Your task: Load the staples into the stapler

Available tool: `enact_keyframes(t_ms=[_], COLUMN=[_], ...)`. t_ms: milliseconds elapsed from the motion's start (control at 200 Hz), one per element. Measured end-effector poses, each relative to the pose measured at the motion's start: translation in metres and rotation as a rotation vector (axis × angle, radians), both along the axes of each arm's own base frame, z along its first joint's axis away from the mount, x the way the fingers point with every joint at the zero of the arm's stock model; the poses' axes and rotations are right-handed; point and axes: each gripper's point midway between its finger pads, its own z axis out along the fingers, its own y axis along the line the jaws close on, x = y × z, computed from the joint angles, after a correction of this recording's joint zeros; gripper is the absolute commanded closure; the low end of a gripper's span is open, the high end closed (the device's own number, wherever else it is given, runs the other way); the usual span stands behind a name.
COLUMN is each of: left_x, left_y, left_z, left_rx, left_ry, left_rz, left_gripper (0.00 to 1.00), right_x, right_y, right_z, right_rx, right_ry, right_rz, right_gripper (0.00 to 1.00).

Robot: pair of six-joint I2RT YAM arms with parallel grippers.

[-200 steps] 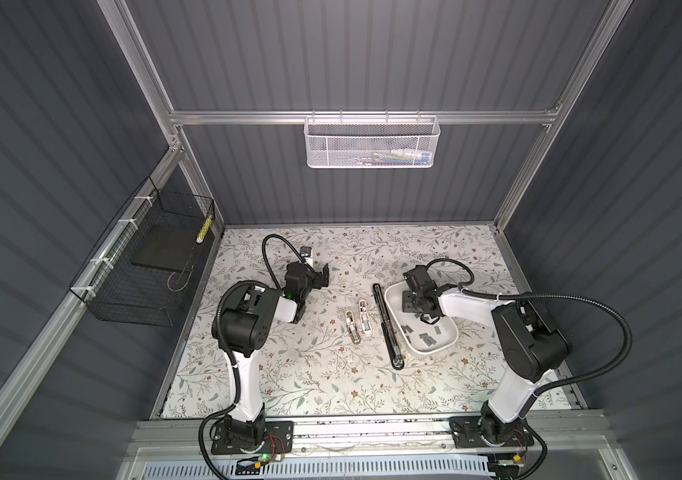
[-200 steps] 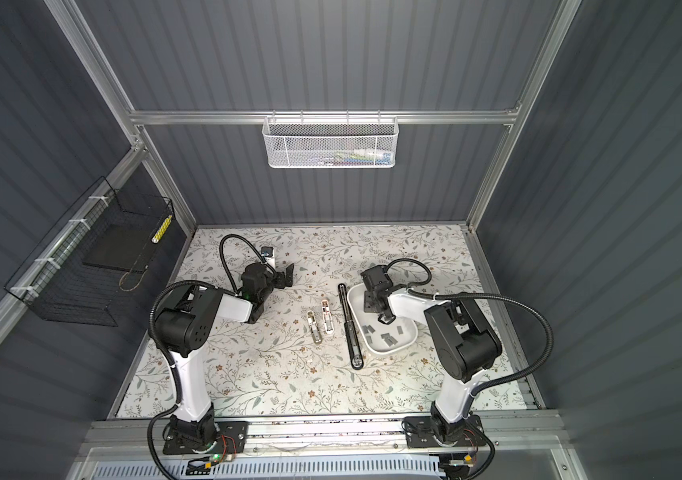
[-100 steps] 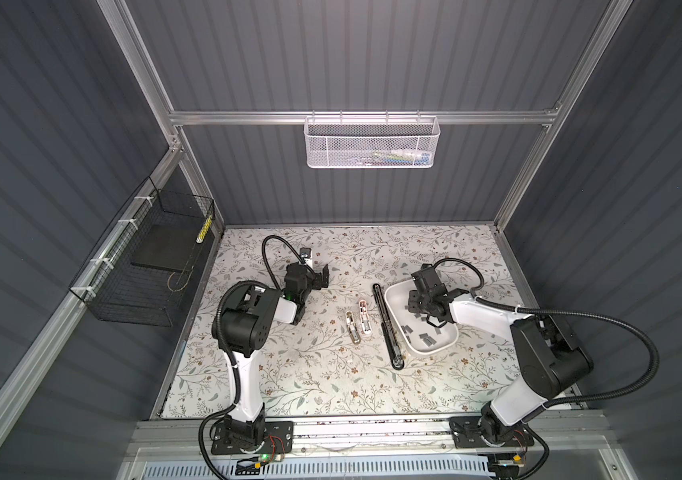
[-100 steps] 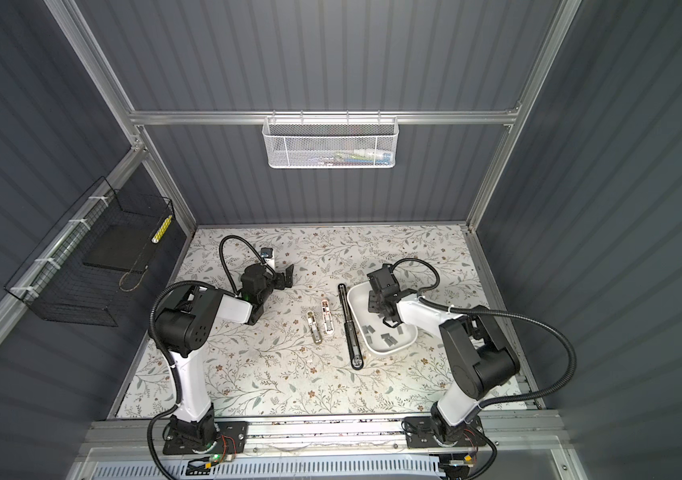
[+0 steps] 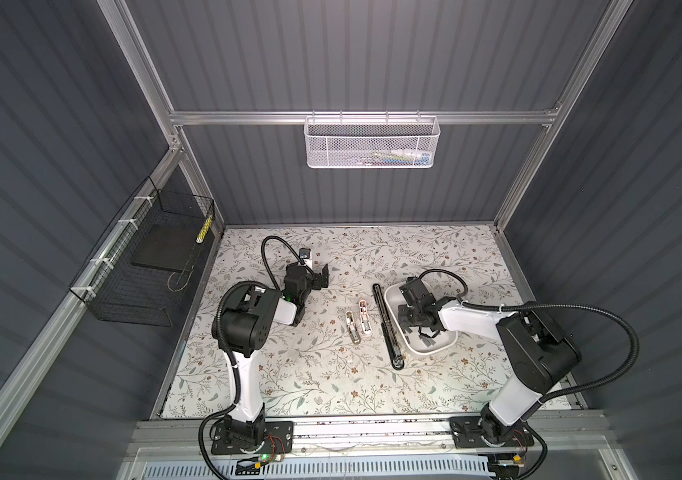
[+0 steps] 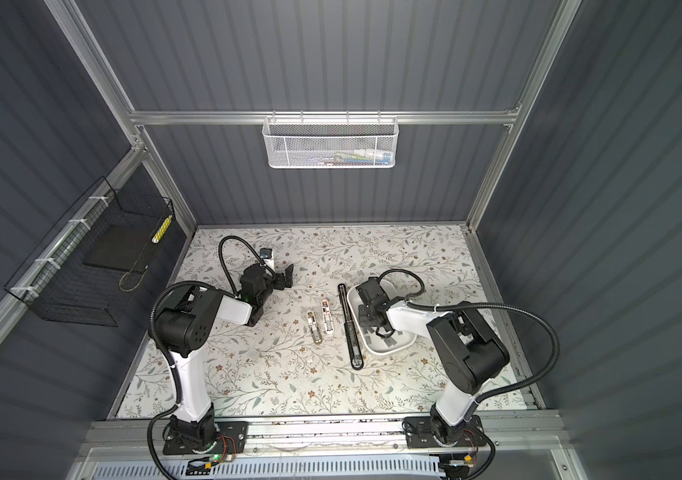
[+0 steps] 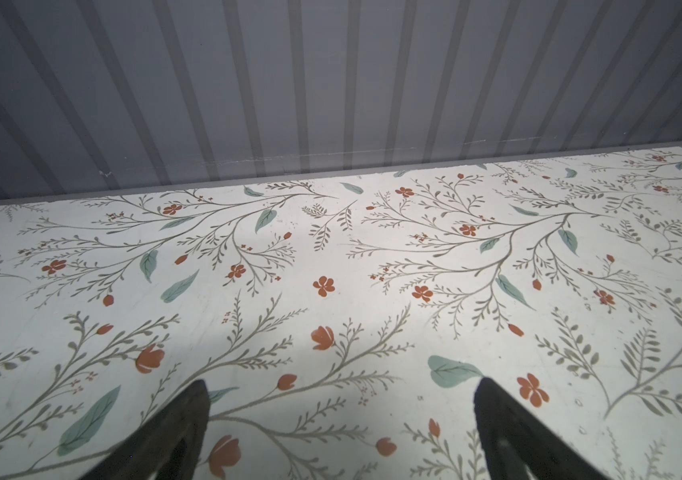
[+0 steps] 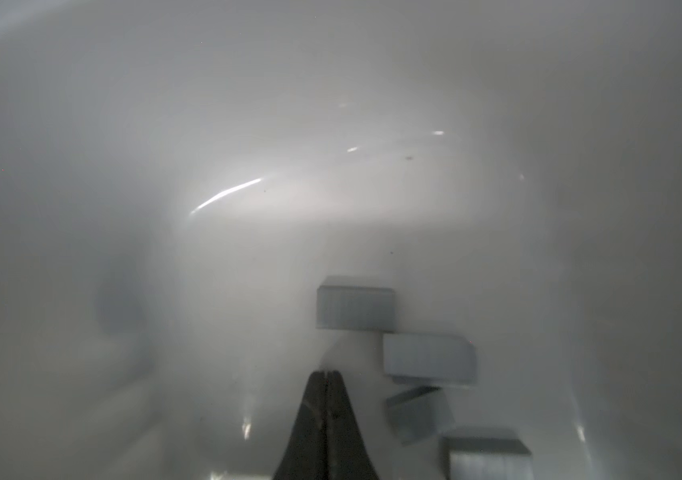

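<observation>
The left claw (image 5: 322, 277) hung wide open and empty over the flowered counter (image 5: 331, 374). The long black stapler (image 5: 387, 326) lay just left of a white tray (image 5: 441, 351), where the staples (image 8: 355, 309) sat as short grey strips. The right claw (image 8: 326, 374), tips pressed together on nothing visible, was moving among them. Light, slick and likely brittle, each strip probably needed a gentle pinch across its long sides, near mid-length.

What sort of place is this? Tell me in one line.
Probably a robot test cell, not an office: grey ribbed walls in an aluminium frame, the left arm and right arm bolted to a front rail, a white mesh basket hung on the frame.
</observation>
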Motion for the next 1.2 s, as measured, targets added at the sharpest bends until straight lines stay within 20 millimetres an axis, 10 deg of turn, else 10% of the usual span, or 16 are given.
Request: enact_keyframes(t_ms=[595, 980, 1201], left_x=[-0.003, -0.004, -0.005], left_y=[0.0, 0.0, -0.001], left_z=[0.002, 0.001, 0.001], left_rx=[-0.008, -0.008, -0.009], left_ry=[-0.02, -0.018, -0.019], left_rz=[-0.005, -0.008, -0.011], left_gripper=[0.01, 0.01, 0.01], right_x=[0.038, 0.048, 0.051], right_y=[-0.021, -0.026, -0.034], right_z=[0.001, 0.035, 0.036], right_rx=[-0.076, -0.071, -0.098], right_ry=[-0.016, -0.097, -0.107], right_rz=[-0.128, -0.141, -0.147], right_gripper=[0.98, 0.57, 0.54])
